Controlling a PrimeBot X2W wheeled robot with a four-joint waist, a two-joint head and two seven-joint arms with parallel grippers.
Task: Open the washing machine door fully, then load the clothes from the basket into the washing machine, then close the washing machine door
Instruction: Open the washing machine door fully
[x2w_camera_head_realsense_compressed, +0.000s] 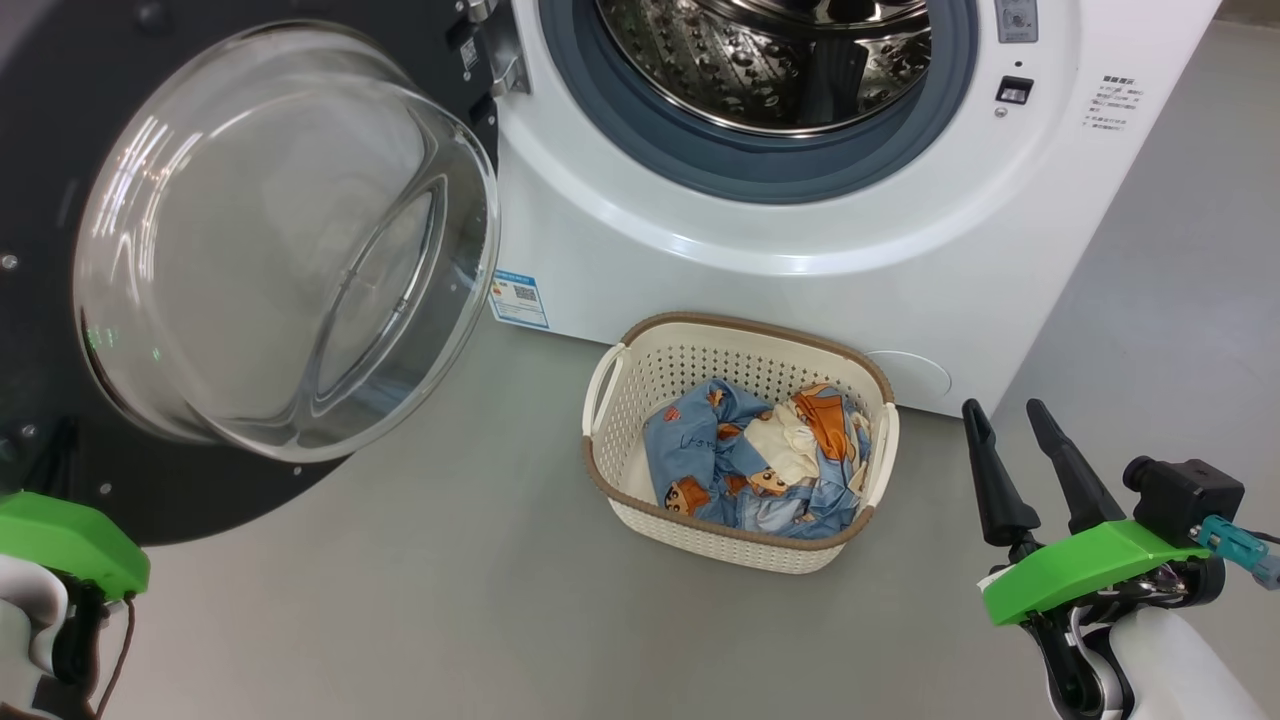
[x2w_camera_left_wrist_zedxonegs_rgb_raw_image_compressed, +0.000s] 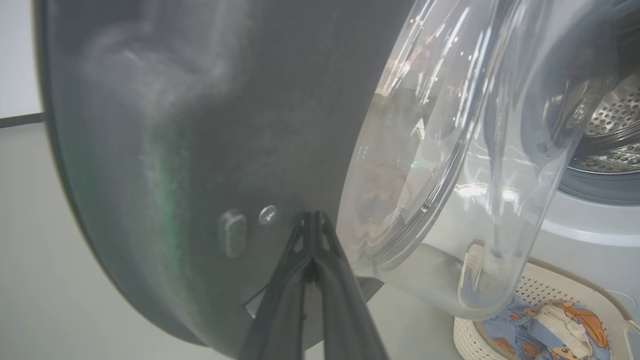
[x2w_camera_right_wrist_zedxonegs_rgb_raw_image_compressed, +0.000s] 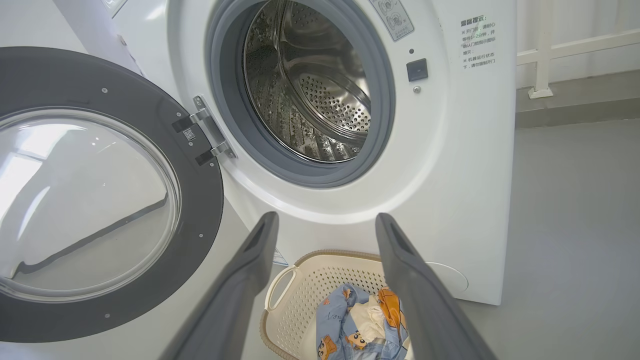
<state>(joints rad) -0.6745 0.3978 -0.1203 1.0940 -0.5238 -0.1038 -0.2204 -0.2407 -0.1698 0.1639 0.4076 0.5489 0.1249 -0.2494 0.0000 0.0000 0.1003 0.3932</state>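
The washing machine door (x2w_camera_head_realsense_compressed: 290, 240) stands swung open at the left, with its glass bowl facing out from the black rim (x2w_camera_right_wrist_zedxonegs_rgb_raw_image_compressed: 200, 200). The white washing machine (x2w_camera_head_realsense_compressed: 620, 220) shows its steel drum (x2w_camera_right_wrist_zedxonegs_rgb_raw_image_compressed: 310, 90), and no cloth shows in the drum. On the floor before it sits the cream basket (x2w_camera_head_realsense_compressed: 740, 335) holding the blue and orange clothes (x2w_camera_head_realsense_compressed: 760, 460). My left gripper (x2w_camera_left_wrist_zedxonegs_rgb_raw_image_compressed: 312, 216) is shut with nothing in it, its tips against the door's black inner face. My right gripper (x2w_camera_head_realsense_compressed: 1003, 408) is open with nothing in it, to the right of the basket and pointing at the machine.
Grey floor (x2w_camera_head_realsense_compressed: 450, 560) lies between the open door and the basket. A blue label sticker (x2w_camera_head_realsense_compressed: 518, 298) sits low on the machine's front. The base of a white railing (x2w_camera_right_wrist_zedxonegs_rgb_raw_image_compressed: 542, 90) stands on a raised step behind the machine's right side.
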